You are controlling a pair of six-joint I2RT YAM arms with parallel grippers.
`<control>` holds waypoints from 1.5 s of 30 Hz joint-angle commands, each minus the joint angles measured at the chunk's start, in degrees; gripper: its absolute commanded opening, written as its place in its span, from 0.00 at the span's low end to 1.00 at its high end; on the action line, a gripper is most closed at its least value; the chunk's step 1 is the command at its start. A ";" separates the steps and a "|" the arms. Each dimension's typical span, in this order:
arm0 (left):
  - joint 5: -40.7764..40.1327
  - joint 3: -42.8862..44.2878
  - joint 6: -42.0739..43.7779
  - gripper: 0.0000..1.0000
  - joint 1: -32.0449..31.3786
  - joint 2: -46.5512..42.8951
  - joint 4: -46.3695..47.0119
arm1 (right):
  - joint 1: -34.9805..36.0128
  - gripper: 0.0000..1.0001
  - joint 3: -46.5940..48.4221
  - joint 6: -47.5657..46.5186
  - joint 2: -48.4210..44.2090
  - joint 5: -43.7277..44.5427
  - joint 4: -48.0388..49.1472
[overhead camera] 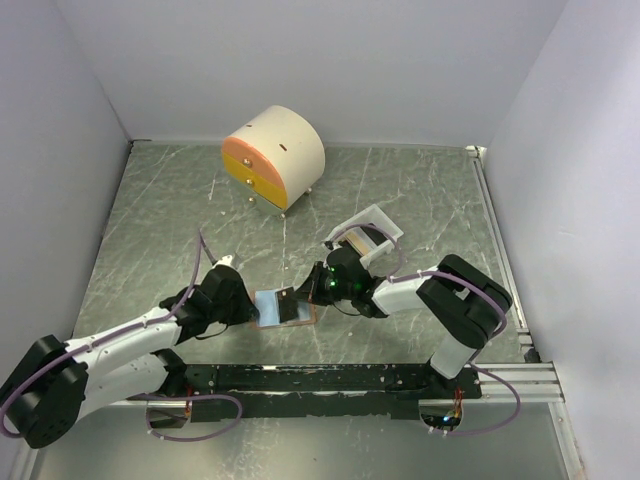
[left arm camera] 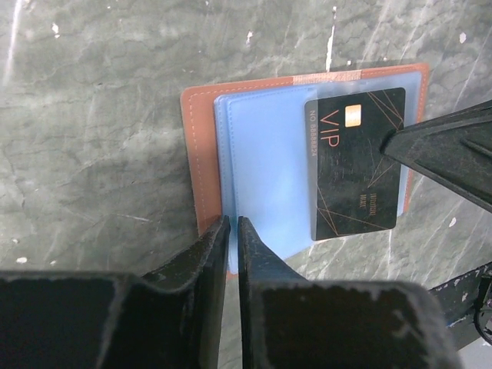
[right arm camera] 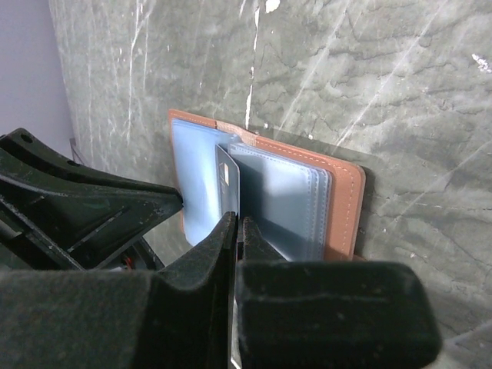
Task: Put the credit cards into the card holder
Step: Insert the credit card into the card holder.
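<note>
The card holder [overhead camera: 268, 306] lies open on the table between my grippers, salmon leather with light blue clear sleeves. In the left wrist view, my left gripper [left arm camera: 233, 222] is shut on the near edge of a blue sleeve of the card holder [left arm camera: 201, 154]. A black VIP card [left arm camera: 355, 163] lies partly inside a sleeve. My right gripper [right arm camera: 237, 221] is shut on that black card [right arm camera: 228, 178], held edge-on at the sleeves of the card holder [right arm camera: 344, 192]. From above, my left gripper [overhead camera: 250, 309] and right gripper [overhead camera: 312, 290] flank the black card [overhead camera: 290, 303].
A small white tray [overhead camera: 383, 222] with something tan in it stands behind my right arm. A round cream cabinet [overhead camera: 278, 155] with orange-yellow drawers stands at the back. A metal rail [overhead camera: 330, 380] runs along the near edge. White walls enclose the table.
</note>
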 commanded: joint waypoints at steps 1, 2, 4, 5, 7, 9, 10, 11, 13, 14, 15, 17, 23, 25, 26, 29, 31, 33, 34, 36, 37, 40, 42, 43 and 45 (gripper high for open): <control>-2.32 1.78 -0.31 0.22 0.23 -1.95 -5.38 | 0.16 0.00 -0.93 -0.10 1.50 0.16 0.10; -2.27 1.80 -0.48 0.21 0.24 -2.26 -5.81 | 0.18 0.00 -0.98 0.00 1.47 0.21 0.21; -1.93 1.88 -0.88 0.20 0.18 -2.76 -6.66 | 0.18 0.00 -1.13 0.04 1.44 0.39 0.23; -1.78 1.93 -1.01 0.19 0.21 -2.86 -7.05 | 0.15 0.00 -1.18 0.05 1.38 0.34 0.21; -1.82 1.77 -1.14 0.15 0.22 -3.01 -7.60 | 0.09 0.00 -1.38 0.15 1.29 0.49 0.42; -1.75 1.55 -1.26 0.12 0.24 -2.68 -7.69 | -0.02 0.00 -1.60 0.38 1.11 0.64 0.77; -1.64 1.34 -1.30 0.11 0.24 -2.49 -7.52 | -0.02 0.00 -1.71 0.47 1.07 0.67 0.96; -1.49 1.23 -1.24 0.10 0.17 -2.21 -7.15 | -0.03 0.00 -1.73 0.58 0.99 0.66 1.05; -0.66 0.86 -1.05 0.09 0.23 -1.60 -5.93 | -0.02 0.00 -1.90 0.85 1.07 0.60 1.49; -0.38 0.62 -1.16 0.09 0.19 -1.27 -5.37 | -0.08 0.00 -2.05 0.97 1.09 0.55 1.85; -0.21 0.43 -1.28 0.08 0.19 -1.06 -4.99 | -0.05 0.00 -2.10 1.17 1.21 0.45 2.14; 0.21 0.16 -1.44 0.08 0.21 -0.47 -4.23 | -0.09 0.00 -2.06 1.44 1.78 0.31 2.72; 1.44 -0.41 -1.95 0.07 0.23 0.20 -2.93 | -0.03 0.00 -2.13 2.07 2.66 -0.09 4.13; 1.84 -0.85 -2.24 0.07 0.17 0.02 -2.43 | -0.01 0.00 -2.23 2.33 2.49 0.27 4.36; 1.94 -1.12 -2.36 0.07 0.15 -0.21 -2.29 | 0.03 0.00 -2.20 2.44 2.33 0.53 4.27; 2.24 -1.59 -2.55 0.07 0.23 -0.41 -1.83 | 0.24 0.00 -2.49 2.82 1.88 1.34 4.65; 2.53 -2.00 -2.84 0.07 0.18 -0.36 -1.17 | 0.41 0.00 -2.41 3.01 1.84 1.54 4.53; 2.86 -2.23 -3.09 0.07 0.21 -0.17 -0.76 | 0.95 0.00 -2.13 2.95 1.86 2.08 4.05; 3.00 -2.24 -3.21 0.07 0.24 -0.10 -0.58 | 1.22 0.00 -2.01 2.82 1.92 2.31 3.74; 3.22 -2.18 -3.19 0.07 0.16 -0.07 -0.49 | 1.39 0.05 -1.36 2.05 1.99 1.95 1.45; 3.44 -2.09 -3.13 0.07 0.15 -0.12 -0.46 | 1.32 0.08 -0.87 1.47 1.15 2.31 -0.66; 4.32 -2.38 -3.09 0.07 0.15 -0.51 0.31 | 1.36 0.19 -0.87 -0.93 -2.32 4.67 -5.84; 4.54 -2.67 -3.31 0.07 0.16 -0.54 0.90 | 1.30 0.28 -0.07 -2.86 -4.41 6.24 -9.32; 4.57 -2.76 -3.33 0.07 0.15 -0.50 1.05 | 1.30 0.32 0.80 -3.74 -5.16 6.96 -11.38; 4.59 -2.68 -3.32 0.07 0.15 -0.54 1.22 | 1.37 0.36 1.36 -4.78 -6.21 7.48 -13.40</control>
